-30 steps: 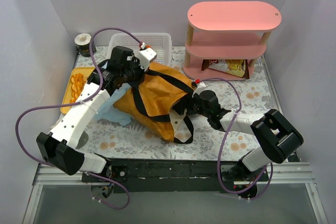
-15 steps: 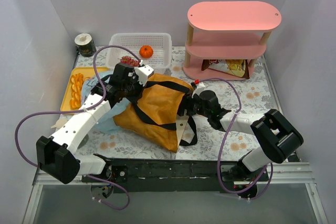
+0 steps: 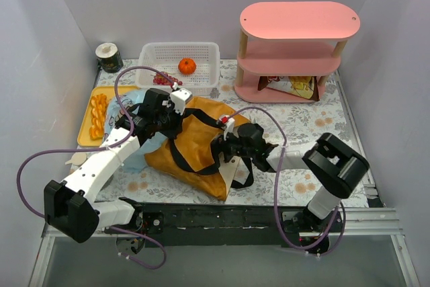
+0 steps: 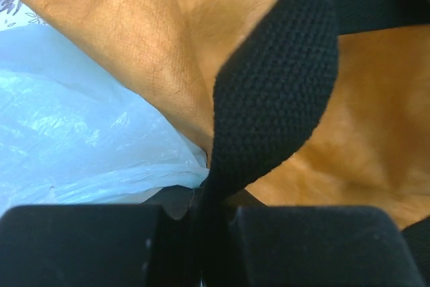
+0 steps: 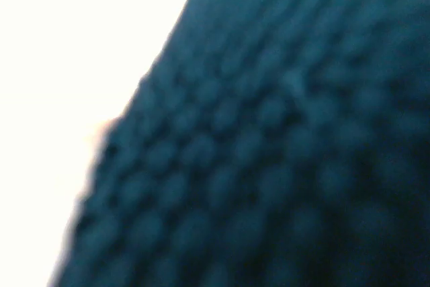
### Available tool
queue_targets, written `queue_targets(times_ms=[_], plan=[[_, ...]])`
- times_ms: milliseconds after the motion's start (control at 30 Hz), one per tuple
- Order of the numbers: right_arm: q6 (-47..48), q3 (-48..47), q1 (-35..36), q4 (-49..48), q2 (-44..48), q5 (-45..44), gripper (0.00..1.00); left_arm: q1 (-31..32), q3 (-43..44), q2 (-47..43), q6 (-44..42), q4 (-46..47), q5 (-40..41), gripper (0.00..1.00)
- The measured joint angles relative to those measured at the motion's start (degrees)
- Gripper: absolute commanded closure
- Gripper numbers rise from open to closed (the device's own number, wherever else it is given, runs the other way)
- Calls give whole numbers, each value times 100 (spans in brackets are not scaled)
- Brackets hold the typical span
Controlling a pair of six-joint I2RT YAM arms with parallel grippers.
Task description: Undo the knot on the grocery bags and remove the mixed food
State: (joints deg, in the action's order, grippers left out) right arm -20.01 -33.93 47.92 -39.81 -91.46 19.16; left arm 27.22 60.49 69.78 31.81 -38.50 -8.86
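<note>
Pinching the black strap (image 4: 269, 105), the left gripper (image 4: 213, 214) overhangs the tote (image 3: 195, 140).

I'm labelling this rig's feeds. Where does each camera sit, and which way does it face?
Top: above and behind the bases, looking down on the table; left arm and right arm show.
Left wrist: on that arm, facing the tote, blue bag and strap; its fingers pinch the strap.
Right wrist: pressed against blurred dark weave; no fingers visible.
Shared: top and left wrist both show tote, blue bag, strap.

Right claw (image 3: 223, 146) moved left over tote (image 3: 195, 134); tote pulled nearer.
</note>
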Motion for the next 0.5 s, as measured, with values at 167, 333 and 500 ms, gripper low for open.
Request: queue_targets(times_ms=[167,333,500], plan=[[-85,-822,317,59,-997,-142,16,-13,17,7,76,-79,-44,100],[87,-1582,542,348,-1491,-544,74,-31,33,4,81,-90,-31,100],[638,-1462,481,278,-1176,-420,99,-28,15,-70,87,11,-26,100]])
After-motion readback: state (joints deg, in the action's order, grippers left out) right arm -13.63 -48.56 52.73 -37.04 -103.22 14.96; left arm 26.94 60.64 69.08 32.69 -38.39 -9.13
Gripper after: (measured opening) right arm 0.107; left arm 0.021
